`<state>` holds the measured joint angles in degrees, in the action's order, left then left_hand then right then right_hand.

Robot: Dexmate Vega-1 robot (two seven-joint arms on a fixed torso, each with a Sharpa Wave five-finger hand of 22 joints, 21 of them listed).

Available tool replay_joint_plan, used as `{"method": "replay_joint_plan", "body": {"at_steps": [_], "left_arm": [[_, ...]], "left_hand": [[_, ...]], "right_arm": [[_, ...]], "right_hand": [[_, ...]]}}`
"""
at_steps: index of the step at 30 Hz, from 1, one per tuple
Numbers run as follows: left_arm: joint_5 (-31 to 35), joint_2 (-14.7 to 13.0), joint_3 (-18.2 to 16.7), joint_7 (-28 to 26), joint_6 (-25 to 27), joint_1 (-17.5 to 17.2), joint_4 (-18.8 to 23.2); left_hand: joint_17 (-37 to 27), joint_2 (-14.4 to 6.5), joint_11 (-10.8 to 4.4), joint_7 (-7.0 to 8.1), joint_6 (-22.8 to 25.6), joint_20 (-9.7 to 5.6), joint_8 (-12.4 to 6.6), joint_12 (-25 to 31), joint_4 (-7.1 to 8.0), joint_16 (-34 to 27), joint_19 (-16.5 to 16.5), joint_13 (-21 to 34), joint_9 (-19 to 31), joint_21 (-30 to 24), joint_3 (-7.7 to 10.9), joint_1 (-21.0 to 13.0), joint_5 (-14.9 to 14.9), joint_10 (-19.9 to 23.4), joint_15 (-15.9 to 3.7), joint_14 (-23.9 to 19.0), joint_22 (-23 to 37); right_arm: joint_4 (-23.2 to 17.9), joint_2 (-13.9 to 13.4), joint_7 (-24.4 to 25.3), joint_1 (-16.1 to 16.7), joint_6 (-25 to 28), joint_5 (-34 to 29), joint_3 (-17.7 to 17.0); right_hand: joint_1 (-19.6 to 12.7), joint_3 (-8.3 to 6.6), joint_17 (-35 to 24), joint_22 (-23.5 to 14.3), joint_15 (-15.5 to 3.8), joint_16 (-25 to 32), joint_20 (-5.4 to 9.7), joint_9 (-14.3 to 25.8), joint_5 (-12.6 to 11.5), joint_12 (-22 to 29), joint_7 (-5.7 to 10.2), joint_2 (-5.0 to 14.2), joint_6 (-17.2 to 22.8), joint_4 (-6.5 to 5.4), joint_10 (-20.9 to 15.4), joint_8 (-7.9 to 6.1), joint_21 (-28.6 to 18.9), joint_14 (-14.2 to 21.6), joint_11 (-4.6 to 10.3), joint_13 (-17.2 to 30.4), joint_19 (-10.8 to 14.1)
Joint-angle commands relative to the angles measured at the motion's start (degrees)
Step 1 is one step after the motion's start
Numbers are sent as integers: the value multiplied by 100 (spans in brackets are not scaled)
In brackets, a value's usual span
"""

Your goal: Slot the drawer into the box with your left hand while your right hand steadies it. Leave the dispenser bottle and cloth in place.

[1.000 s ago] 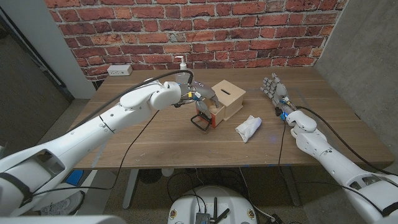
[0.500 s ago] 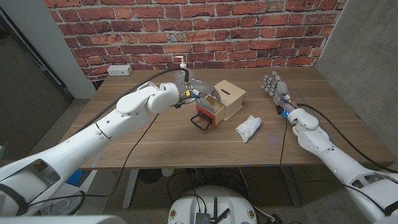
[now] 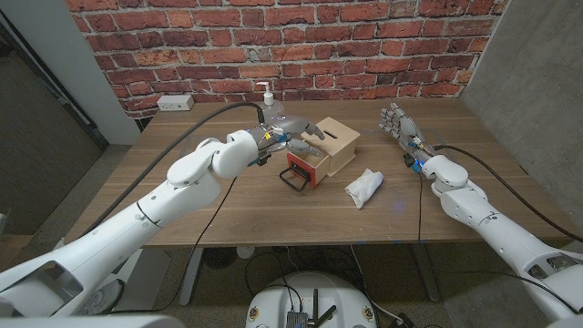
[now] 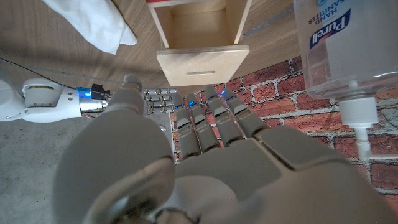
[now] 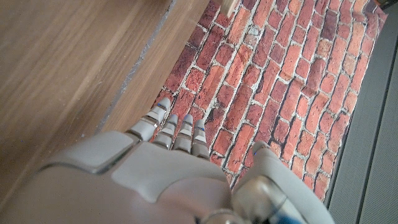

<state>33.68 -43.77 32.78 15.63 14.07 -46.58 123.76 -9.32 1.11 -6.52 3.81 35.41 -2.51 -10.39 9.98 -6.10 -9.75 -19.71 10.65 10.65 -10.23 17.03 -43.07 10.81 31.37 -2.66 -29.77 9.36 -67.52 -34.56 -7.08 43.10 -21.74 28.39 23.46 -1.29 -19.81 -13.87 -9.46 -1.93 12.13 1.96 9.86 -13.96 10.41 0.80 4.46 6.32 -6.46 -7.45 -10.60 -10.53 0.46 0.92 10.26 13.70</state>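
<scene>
The wooden box (image 3: pixel 337 143) with a slot in its top stands mid-table. Its drawer (image 3: pixel 307 165), with a red front and a black handle (image 3: pixel 293 179), sticks partway out of the box toward the near left. My left hand (image 3: pixel 293 135) hovers just above the drawer and against the box's left side, fingers stretched out, holding nothing. In the left wrist view the left hand (image 4: pixel 199 162) points at the box (image 4: pixel 202 62) and the open drawer (image 4: pixel 199 28). My right hand (image 3: pixel 400 125) stands upright and open to the right of the box, apart from it.
A clear dispenser bottle (image 3: pixel 267 102) stands behind my left hand, close beside it (image 4: pixel 333 50). A white cloth (image 3: pixel 364 187) lies in front of the box on the right. A white power strip (image 3: pixel 174 103) sits at the table's far left, below the brick wall.
My left hand has risen from the drawer, fingers now above it. The right hand has shifted slightly toward the wall.
</scene>
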Motion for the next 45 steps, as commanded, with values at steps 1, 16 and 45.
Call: {"method": "replay_joint_plan", "body": {"at_steps": [1, 16, 45], "left_arm": [[-532, -5, -58, -568, 730, -360, 307], [-923, -188, 38, -1021, 1189, -484, 550], [-249, -611, 42, -1621, 1159, -1007, 862]], "left_hand": [[-10, -76, 17, -57, -3, -444, -44, 45, -24, -24, -66, -5, 19, -41, 70, -4, 23, 12, -578, -3, 10], [-9, -205, 61, -131, -18, -381, -50, 59, 2, -23, -114, -4, 9, -54, 116, 86, 17, 12, -542, 9, 13], [-8, -609, 148, -94, -479, -407, 50, 18, 82, 39, 58, -2, -17, -16, 250, 505, -11, -323, -434, 441, 17]], "right_arm": [[-382, -295, 449, 21, -85, -947, 276], [-822, -607, 1244, -28, -19, -2392, 514], [-2118, -1274, 1854, 29, 1043, -4756, 899]], "right_hand": [[-83, -66, 12, -7, -195, 13, 68, 19, -2, 50, 38, 128, -14, 9, -39, 3, -9, 20, 56, 21, 3], [-149, -102, 30, -6, -265, -3, 129, 17, -4, 37, 101, 148, -45, 72, -13, 9, 5, -9, 123, 18, -46], [-188, -139, 46, -6, -382, -17, 235, 12, 14, 46, 155, 176, -12, 130, -44, -9, 58, -61, 197, 12, -306]]}}
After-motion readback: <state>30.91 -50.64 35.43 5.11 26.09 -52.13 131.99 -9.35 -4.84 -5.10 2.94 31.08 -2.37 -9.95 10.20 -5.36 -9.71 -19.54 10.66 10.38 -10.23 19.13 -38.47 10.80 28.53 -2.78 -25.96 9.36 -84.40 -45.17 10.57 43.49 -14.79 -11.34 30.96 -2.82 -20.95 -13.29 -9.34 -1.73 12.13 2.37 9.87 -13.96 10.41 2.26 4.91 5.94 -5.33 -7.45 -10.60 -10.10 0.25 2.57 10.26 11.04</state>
